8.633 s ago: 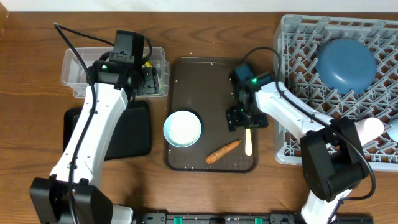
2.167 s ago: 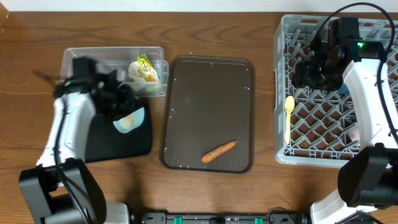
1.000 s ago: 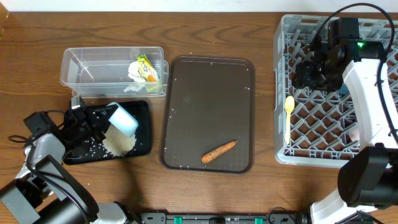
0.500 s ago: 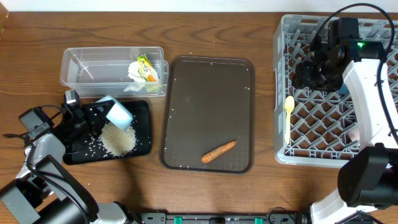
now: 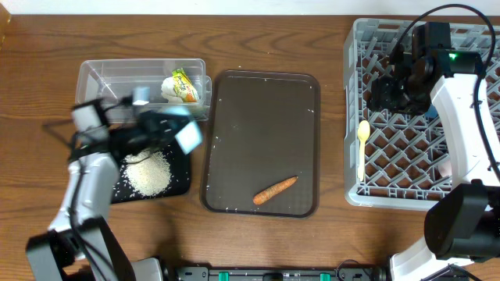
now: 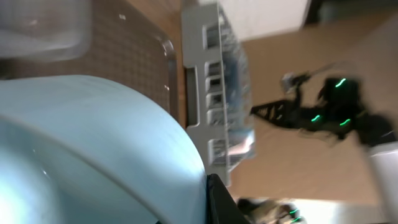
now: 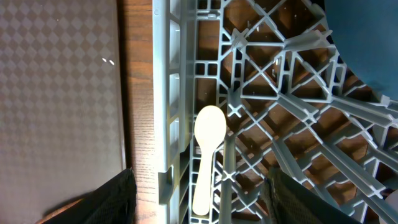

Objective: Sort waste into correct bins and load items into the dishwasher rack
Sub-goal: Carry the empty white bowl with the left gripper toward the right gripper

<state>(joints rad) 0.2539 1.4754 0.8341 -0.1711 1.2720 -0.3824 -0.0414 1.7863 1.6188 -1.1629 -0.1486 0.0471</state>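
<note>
Left gripper (image 5: pixel 166 129) is motion-blurred in overhead, pinching the white bowl (image 5: pixel 186 134). The bowl sits at its 3 o'clock, tilted, over the 3 o'clock edge of the black bin (image 5: pixel 180 186). In the wrist view the bowl fills the lower left.

Rice (image 5: pixel 147 172) is piled in the black bin, 7 o'clock of the bowl. Wrapper (image 5: pixel 183 84) and tissue (image 5: pixel 168 87) are in the clear bin (image 5: pixel 101 78), at its 3 o'clock end. Carrot piece (image 5: pixel 275 190) lies on the brown tray (image 5: pixel 266 117), near its 6 o'clock edge.

Right gripper (image 5: pixel 388 90) is over the dishwasher rack (image 5: pixel 391 172), fingers (image 7: pixel 115 196) spread, gripping nothing. Spoon (image 7: pixel 208 155) lies in the rack by its 9 o'clock wall, 7 o'clock of that gripper. Dark blue plate (image 7: pixel 367 37) is in the rack.
</note>
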